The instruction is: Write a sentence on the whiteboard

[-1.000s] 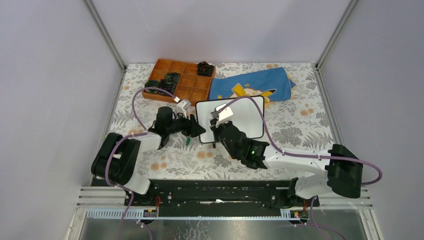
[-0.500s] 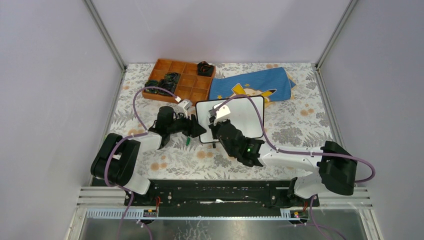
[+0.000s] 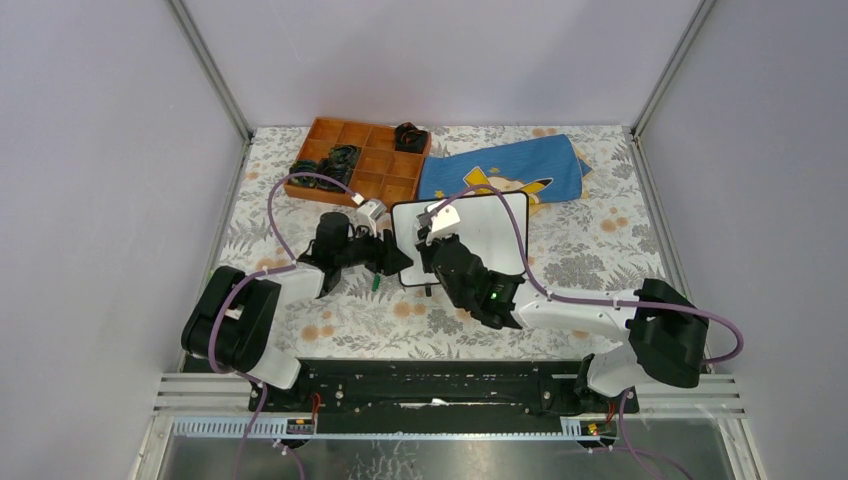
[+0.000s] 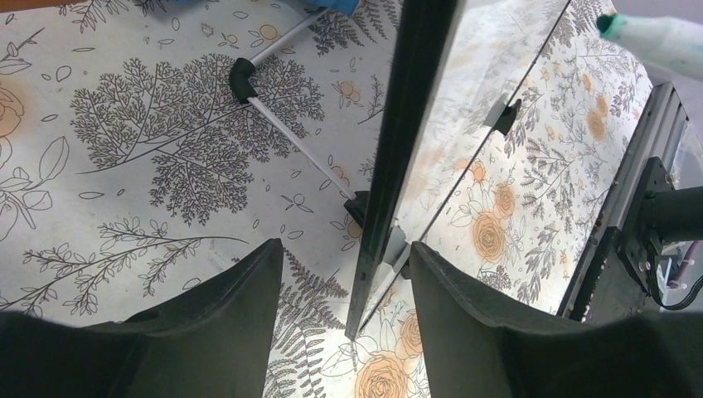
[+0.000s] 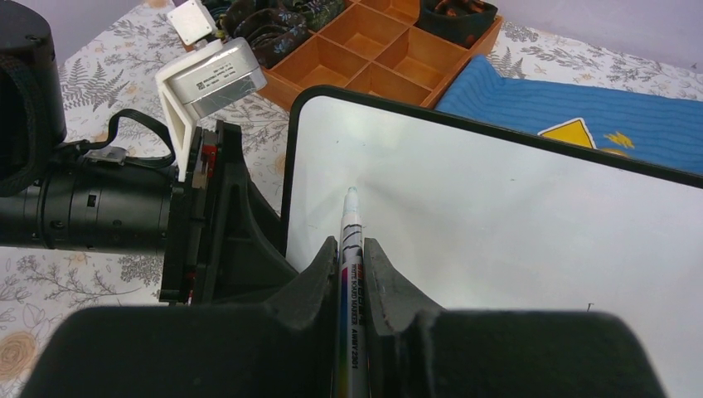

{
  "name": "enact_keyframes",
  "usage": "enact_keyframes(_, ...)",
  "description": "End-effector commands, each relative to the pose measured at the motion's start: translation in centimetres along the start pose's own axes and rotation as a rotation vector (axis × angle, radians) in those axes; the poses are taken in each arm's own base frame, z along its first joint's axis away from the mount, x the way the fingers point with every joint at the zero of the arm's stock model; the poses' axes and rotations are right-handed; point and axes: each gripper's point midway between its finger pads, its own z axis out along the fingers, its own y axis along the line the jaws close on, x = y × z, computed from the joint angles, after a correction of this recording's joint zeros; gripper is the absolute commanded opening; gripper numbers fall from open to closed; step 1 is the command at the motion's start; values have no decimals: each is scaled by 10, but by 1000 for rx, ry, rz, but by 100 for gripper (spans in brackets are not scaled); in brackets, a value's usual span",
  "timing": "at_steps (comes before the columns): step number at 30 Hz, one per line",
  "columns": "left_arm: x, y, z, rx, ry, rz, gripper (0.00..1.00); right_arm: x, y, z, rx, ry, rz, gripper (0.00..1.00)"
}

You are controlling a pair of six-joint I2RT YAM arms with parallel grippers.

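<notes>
The whiteboard stands tilted on the flowered table, and its face is blank white; no sentence is in view. My left gripper is open and straddles the board's left edge. Both fingers stand clear of the black frame. My right gripper is shut on a white board marker. The marker points at the upper left part of the board's face, with its tip clear of the surface. In the top view my right gripper hangs over the board's left side.
An orange compartment tray with dark items sits at the back left. A blue cloth with a yellow print lies behind the board. A small green piece lies under my left arm. The board's black foot rests on the table.
My right arm has shifted a little to the left, carrying the marker towards the board's upper left corner. My left gripper has stayed at the board's edge.
</notes>
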Motion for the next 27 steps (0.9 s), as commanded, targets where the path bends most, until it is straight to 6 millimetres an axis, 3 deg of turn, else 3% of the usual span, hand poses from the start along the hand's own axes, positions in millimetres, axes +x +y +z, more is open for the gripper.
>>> enact_keyframes(1,-18,-6,1,3,-39,65,64,-33,-3,10,33,-82,76,0)
enact_keyframes(11,-17,-7,2,5,-31,68,64,-32,-6,16,40,-79,83,0)
enact_keyframes(27,-16,-7,3,-1,-24,72,64,-15,-12,15,53,-33,68,0)
